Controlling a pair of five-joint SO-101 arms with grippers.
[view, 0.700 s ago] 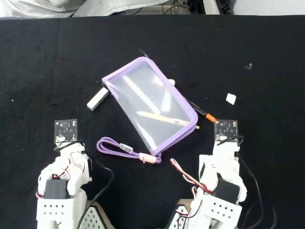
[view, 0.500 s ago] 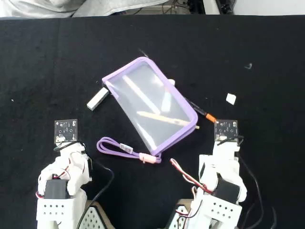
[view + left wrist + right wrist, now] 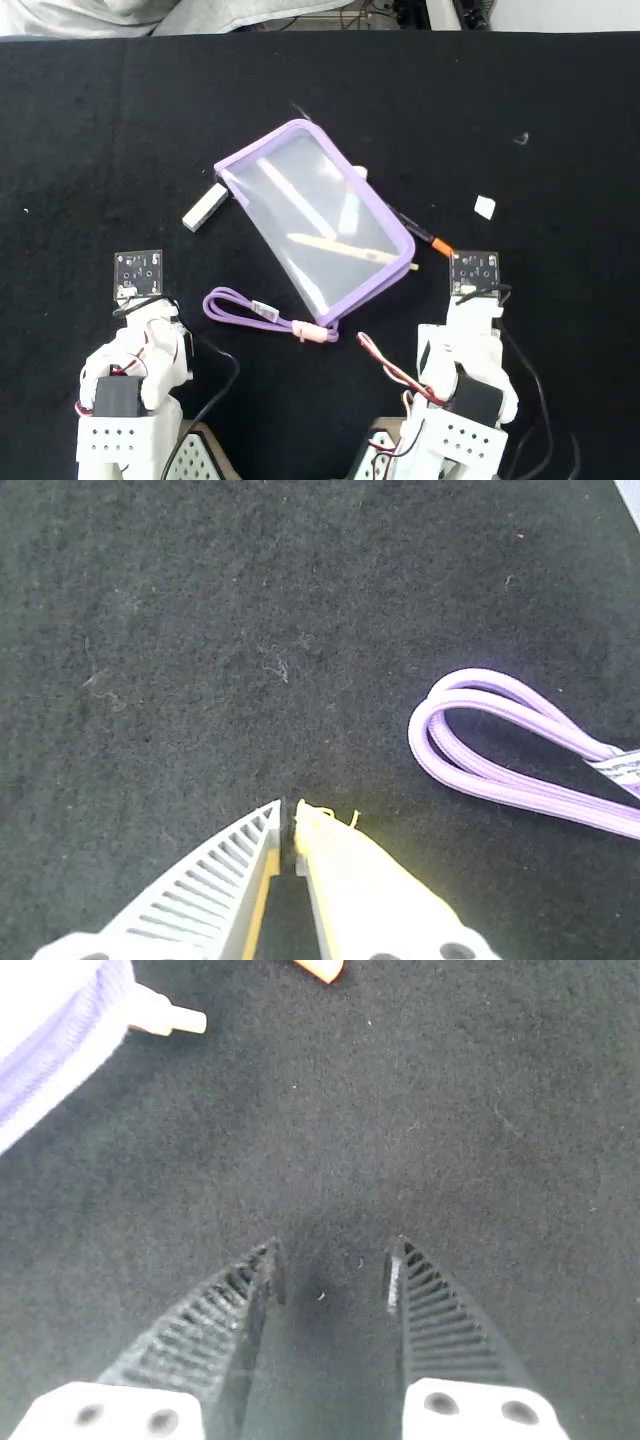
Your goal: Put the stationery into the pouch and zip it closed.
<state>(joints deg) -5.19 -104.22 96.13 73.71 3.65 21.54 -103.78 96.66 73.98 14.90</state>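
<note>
At mid-table, lying slanted: clear pouch (image 3: 315, 220) with purple edge, 1 wooden stick (image 3: 345, 247) seen through it. Just beside its far-left corner, white eraser (image 3: 205, 207); by its right edge, orange-tipped pen (image 3: 425, 235). Left gripper (image 3: 290, 825) pressed closed, empty, near purple strap (image 3: 500, 750). Right gripper (image 3: 330, 1270) parted, empty, above black cloth (image 3: 480, 1110).

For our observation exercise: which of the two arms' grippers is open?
The right arm's dark ribbed gripper: its tips stand apart, while the left arm's white-and-yellow gripper has its tips touching.
</note>
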